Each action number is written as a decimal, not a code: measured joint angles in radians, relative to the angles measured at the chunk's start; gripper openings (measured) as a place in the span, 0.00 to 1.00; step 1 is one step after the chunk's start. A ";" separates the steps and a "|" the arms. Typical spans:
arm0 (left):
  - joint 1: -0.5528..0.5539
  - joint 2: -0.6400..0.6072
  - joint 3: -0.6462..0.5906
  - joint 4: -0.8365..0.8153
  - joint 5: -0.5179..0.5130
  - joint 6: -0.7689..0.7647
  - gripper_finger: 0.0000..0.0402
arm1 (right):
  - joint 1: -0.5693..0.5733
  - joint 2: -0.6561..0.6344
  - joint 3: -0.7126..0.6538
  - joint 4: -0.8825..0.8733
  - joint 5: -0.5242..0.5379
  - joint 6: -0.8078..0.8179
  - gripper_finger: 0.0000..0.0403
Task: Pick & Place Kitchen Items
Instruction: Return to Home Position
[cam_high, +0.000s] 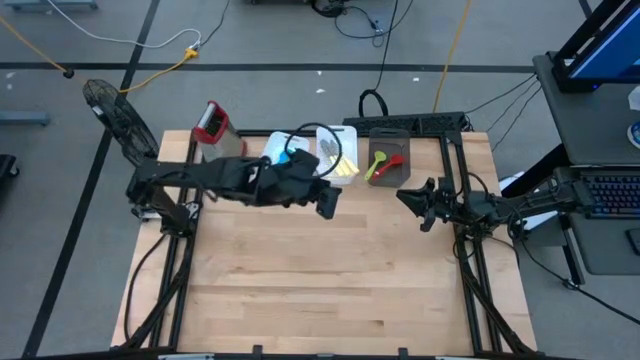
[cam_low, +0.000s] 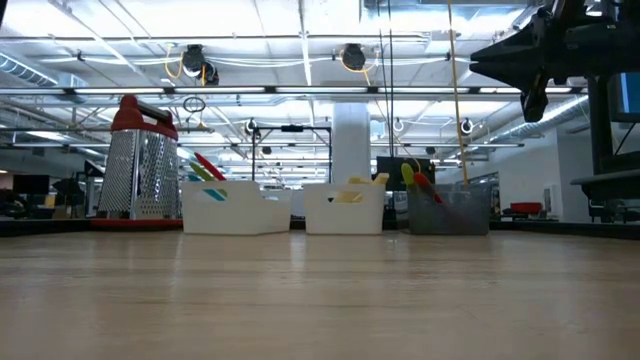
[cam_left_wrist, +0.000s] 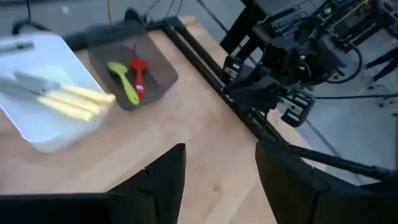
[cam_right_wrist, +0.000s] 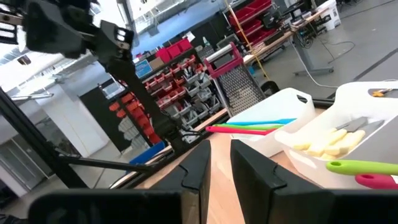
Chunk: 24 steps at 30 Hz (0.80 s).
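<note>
Three bins stand in a row at the table's far edge. The left white bin (cam_high: 276, 146) holds blue, green and red utensils (cam_right_wrist: 261, 127). Yellow-handled knives (cam_left_wrist: 68, 99) lie in the middle white bin (cam_high: 345, 140). In the dark grey bin (cam_left_wrist: 158, 65) are a green spoon (cam_left_wrist: 124, 81) and a red spoon (cam_left_wrist: 140, 74). My left gripper (cam_high: 328, 203) hangs open above the table, just near of the white bins, with nothing between its fingers (cam_left_wrist: 171, 174). My right gripper (cam_high: 410, 200) waits by the table's right side, its fingers a narrow gap apart and empty.
A red-topped metal box grater (cam_high: 212, 122) stands at the far left, beside the left white bin. The bare wooden tabletop (cam_high: 320, 280) stretches toward the near edge. Black frame rails (cam_high: 470, 270) run along the table's sides. My left arm hides part of the left white bin from above.
</note>
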 joint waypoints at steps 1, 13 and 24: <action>-0.013 -0.007 0.000 -0.004 -0.017 0.021 0.50 | 0.000 0.000 0.000 0.000 0.000 0.000 0.14; -0.085 -0.139 -0.023 -0.109 -0.051 0.311 0.50 | -0.002 0.000 0.000 -0.047 -0.051 0.018 0.14; -0.183 -0.581 -0.687 0.263 -0.051 0.348 0.50 | -0.003 0.000 0.000 -0.034 -0.051 -0.066 0.14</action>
